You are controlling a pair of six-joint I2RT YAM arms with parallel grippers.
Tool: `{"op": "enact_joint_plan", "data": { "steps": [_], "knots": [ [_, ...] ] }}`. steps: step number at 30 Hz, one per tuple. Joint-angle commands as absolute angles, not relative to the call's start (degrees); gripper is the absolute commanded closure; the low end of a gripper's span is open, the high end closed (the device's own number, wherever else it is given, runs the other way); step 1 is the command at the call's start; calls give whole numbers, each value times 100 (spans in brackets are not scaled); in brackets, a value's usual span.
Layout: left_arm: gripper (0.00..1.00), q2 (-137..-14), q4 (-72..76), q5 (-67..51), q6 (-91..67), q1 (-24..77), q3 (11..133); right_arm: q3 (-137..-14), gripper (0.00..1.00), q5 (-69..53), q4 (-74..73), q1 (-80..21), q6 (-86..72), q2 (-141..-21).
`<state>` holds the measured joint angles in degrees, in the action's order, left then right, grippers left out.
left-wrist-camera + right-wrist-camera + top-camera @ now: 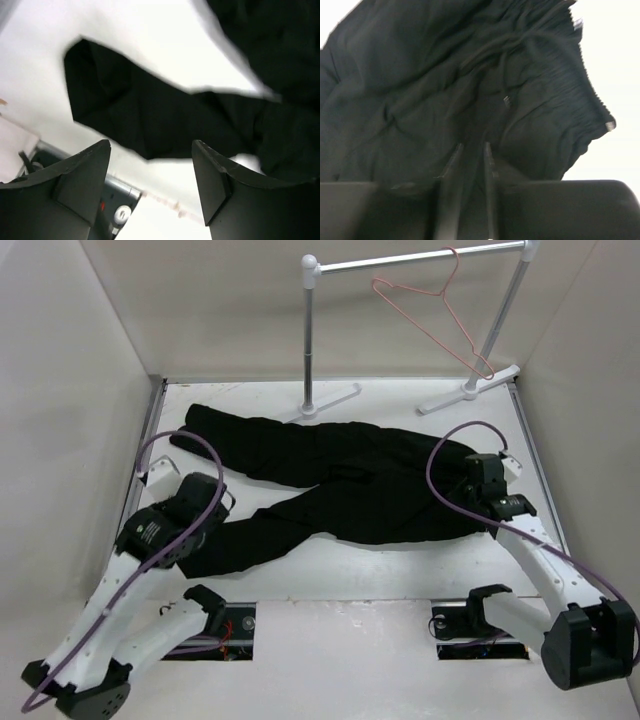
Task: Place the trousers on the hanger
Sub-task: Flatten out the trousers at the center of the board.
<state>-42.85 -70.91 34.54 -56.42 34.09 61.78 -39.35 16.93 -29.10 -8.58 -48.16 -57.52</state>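
The black trousers (350,480) lie flat across the white table, waistband at the right and two legs reaching left. The pink-red wire hanger (440,292) hangs by its hook on the rail at the back right. My left gripper (222,506) is open and empty high above the near leg's end (150,115); in its wrist view the jaws (150,145) stand wide apart. My right gripper (478,478) is at the waistband; its wrist view shows the jaws (471,145) nearly together with a fold of the gathered black fabric (445,75) between them.
The white-and-silver garment rail (415,260) stands at the back, its two feet on the table just behind the trousers. White walls close in left, right and back. Bare table (350,570) lies in front of the trousers; the arm bases sit at the near edge.
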Motion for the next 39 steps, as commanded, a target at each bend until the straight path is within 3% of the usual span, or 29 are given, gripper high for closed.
{"op": "enact_joint_plan", "data": {
  "steps": [1, 3, 6, 11, 16, 20, 23, 25, 28, 29, 33, 36, 39],
  "knots": [
    [36, -5122, -6015, 3755, -5160, 2714, 6048, -3868, 75, 1486, -2558, -1190, -4843, -5731],
    [38, -5465, -5338, 3376, -5089, 2039, 5837, -3797, 73, 1415, -2531, -1392, -4843, -5634],
    [39, -5686, -4511, 2789, -5072, 327, 5442, -3657, 56, 1380, -2593, -1726, -4895, -5327],
    [41, -5976, -4219, 1277, -5071, -1926, 4879, -3481, 40, 1108, -2733, -1981, -4896, -4896],
    [35, -6230, -4026, 1266, -5028, -2264, 4474, -3472, 33, 932, -2768, -2008, -4817, -4667],
    [26, -6915, -3342, 1117, -4861, -2167, 4167, -3507, 32, 809, -2725, -2052, -4711, -4579],
    [26, -7189, -2701, 1107, -4773, -2158, 3956, -3516, 33, 712, -2654, -2253, -4702, -4544],
    [35, -7364, -2366, 1029, -4729, -2158, 3850, -3516, 33, 773, -2663, -2412, -4702, -4535],
    [81, -7698, -1997, 906, -4658, -2193, 3884, -3498, 36, 922, -2733, -2492, -4702, -4535],
    [90, -7795, -1873, 801, -4658, -2184, 3980, -3507, 39, 949, -2759, -2492, -4702, -4509],
    [96, -7927, -1547, 291, -4720, -1887, 4963, -3454, 65, 1142, -2900, -2316, -4676, -4439],
    [96, -8094, -1617, 89, -4676, -1430, 6324, -3279, 64, 1309, -2962, -2079, -4728, -4535],
    [93, -7929, -1670, 26, -4518, -1270, 6951, -3121, 47, 1415, -2980, -1746, -4868, -4588]
  ]
}}
